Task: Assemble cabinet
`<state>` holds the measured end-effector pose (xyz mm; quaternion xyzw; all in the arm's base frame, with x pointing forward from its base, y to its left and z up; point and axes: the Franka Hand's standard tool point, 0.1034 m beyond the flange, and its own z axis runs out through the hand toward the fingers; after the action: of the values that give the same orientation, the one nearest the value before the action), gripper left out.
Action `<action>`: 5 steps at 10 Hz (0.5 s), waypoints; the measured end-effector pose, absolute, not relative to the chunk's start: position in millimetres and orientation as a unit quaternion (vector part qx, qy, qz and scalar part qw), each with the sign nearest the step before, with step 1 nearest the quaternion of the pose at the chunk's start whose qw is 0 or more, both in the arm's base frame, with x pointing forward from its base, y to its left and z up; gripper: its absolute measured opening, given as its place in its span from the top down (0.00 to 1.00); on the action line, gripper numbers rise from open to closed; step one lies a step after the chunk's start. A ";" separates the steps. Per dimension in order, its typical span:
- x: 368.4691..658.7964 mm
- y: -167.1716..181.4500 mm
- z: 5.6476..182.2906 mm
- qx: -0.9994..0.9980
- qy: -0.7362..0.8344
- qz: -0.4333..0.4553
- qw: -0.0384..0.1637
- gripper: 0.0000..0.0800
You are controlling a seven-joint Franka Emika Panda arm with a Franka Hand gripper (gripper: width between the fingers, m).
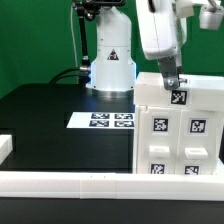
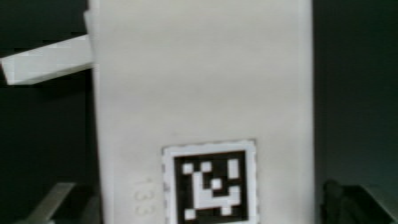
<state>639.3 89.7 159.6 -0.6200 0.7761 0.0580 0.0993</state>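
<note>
The cabinet [image 1: 180,130] is the big white box at the exterior view's right, with several square tags on its front. My gripper [image 1: 173,88] reaches down onto its top left part, beside a tag [image 1: 180,97]. In the wrist view a long white tagged face of the cabinet [image 2: 205,90] fills the space between my fingers. The fingertips [image 2: 68,205] stand just outside its two long edges, with a thin dark gap on each side. The gripper [image 2: 206,205] is spread wide and straddles the face. A small white part [image 2: 45,62] sticks out from one side.
The marker board [image 1: 112,120] lies on the black table in front of the robot base [image 1: 110,70]. A long low white rail [image 1: 90,182] runs along the front edge, with a short piece [image 1: 5,148] at the exterior view's left.
</note>
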 end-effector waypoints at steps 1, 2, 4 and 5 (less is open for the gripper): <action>639.2 89.7 159.3 -0.620 0.776 0.058 0.099 0.20; 639.1 89.7 159.1 -0.620 0.776 0.058 0.099 0.20; 640.7 91.4 173.9 -0.625 0.771 0.056 0.109 0.19; 640.0 91.4 188.2 -0.628 0.768 0.052 0.118 0.19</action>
<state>640.0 91.4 188.2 -0.6275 0.7679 0.0521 0.1176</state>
